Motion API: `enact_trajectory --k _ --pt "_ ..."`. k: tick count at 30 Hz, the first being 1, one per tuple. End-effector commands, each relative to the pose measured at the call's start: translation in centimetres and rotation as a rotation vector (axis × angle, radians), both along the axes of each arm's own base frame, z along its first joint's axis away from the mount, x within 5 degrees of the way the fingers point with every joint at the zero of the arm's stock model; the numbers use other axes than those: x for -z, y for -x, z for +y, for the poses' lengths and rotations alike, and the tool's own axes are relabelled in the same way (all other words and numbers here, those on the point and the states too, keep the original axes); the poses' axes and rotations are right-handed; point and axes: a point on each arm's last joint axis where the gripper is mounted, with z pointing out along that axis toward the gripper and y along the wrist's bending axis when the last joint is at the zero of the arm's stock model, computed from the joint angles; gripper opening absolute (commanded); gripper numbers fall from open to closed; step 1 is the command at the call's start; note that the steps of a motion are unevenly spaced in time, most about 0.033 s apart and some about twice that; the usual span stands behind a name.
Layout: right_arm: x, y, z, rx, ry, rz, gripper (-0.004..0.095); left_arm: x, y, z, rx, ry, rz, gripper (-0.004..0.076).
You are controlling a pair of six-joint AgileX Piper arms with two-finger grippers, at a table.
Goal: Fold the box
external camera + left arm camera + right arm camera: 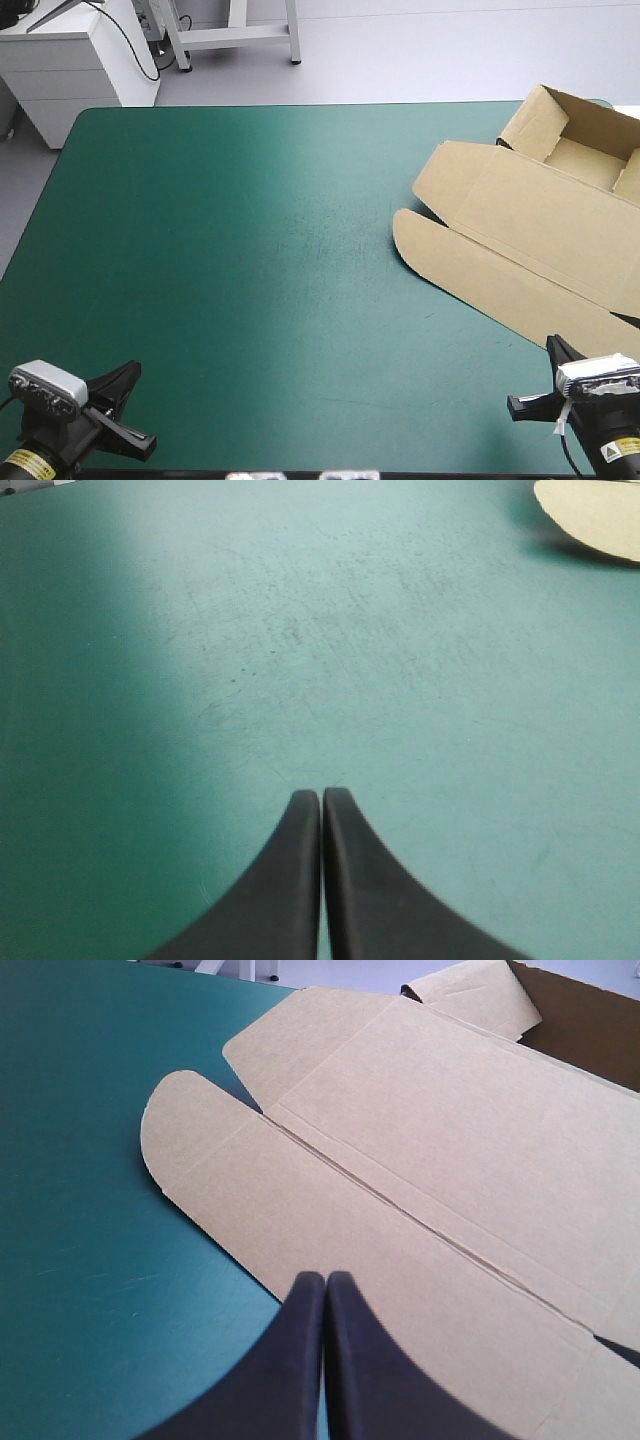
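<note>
Right tool [323, 1278] closed (left tool [321, 794] too) near box [540, 215].

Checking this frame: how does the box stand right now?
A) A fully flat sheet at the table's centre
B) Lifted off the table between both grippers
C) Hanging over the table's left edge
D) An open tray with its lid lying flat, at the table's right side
D: the box has walls raised into a tray near the far right corner of the table, and its lid lies flat on the cover.
</note>
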Motion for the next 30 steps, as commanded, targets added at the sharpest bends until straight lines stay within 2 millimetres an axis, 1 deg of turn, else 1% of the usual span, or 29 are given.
enact_trajectory --k 1,4,30 --pt "-0.86 0.51 -0.18 0.038 -0.036 -0.054 -0.002 -0.83 0.22 -0.09 0.01 0.065 -0.078 -0.0008" --pt "-0.33 0.76 -0.35 0.06 -0.032 0.002 -0.002 -0.38 0.25 -0.08 0.01 0.065 -0.077 -0.0008" --pt "-0.3 0.77 -0.37 0.066 -0.045 0.005 -0.002 -0.4 0.29 -0.06 0.01 0.069 -0.085 -0.0008"
